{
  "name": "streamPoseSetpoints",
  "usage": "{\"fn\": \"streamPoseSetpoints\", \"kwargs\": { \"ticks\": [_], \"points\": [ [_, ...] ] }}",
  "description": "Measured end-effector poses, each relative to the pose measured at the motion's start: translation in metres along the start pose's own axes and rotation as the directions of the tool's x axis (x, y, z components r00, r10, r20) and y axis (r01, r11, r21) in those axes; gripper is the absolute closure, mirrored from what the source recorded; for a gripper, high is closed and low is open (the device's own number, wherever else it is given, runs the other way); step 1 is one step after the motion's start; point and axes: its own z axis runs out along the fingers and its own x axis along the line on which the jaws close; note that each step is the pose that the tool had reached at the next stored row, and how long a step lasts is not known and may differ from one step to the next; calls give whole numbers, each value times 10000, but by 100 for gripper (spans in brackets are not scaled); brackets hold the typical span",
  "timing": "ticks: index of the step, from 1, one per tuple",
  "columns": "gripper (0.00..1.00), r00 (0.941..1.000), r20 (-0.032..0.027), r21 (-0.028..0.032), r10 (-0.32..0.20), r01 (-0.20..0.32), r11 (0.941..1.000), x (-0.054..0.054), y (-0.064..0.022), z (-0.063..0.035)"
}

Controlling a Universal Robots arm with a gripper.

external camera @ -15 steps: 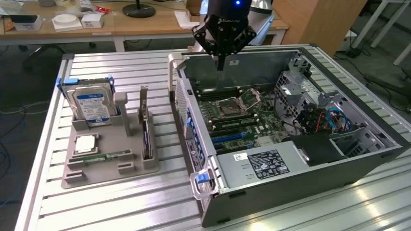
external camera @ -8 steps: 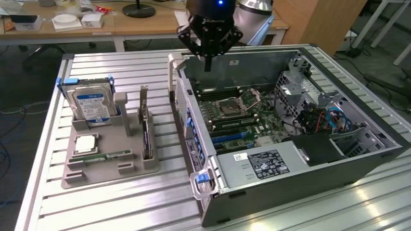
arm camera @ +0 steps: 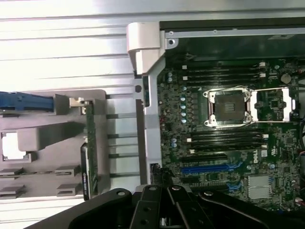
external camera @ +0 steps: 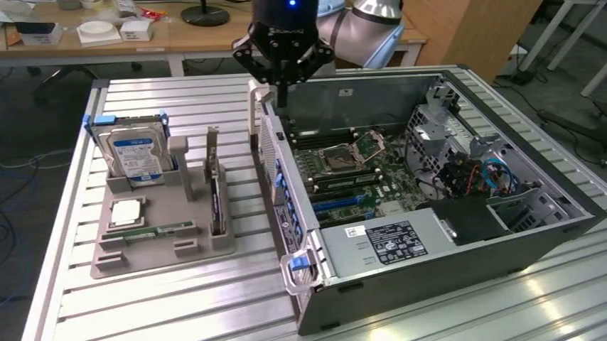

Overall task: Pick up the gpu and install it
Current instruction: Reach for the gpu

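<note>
The gpu point(external camera: 216, 193) is a thin dark card standing on its edge in a slot of the grey holder point(external camera: 161, 245), on the exterior view's left. From the wrist, the gpu point(arm camera: 90, 143) appears as a slim greenish edge in that holder. My black gripper point(external camera: 281, 91) hangs over the back left rim of the open computer case point(external camera: 446, 249), well behind the card and apart from it. Its fingers are shut with nothing between them. My gripper point(arm camera: 163, 217) hovers over the case's back left rim.
A blue-and-white hard drive point(external camera: 133, 153) stands at the back of the holder, with a processor point(external camera: 126, 212) and a memory stick point(external camera: 156, 230) lying in front. A white hinged bar point(external camera: 254, 106) rises at the case's rim. The ribbed metal table point(external camera: 170, 305) carries everything.
</note>
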Motion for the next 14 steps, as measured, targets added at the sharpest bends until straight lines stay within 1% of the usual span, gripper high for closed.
{"fn": "streamPoseSetpoints", "kwargs": {
  "ticks": [14],
  "points": [
    [90,10000,1,-2,-1,1,10000,633,-47,-16]
  ]
}}
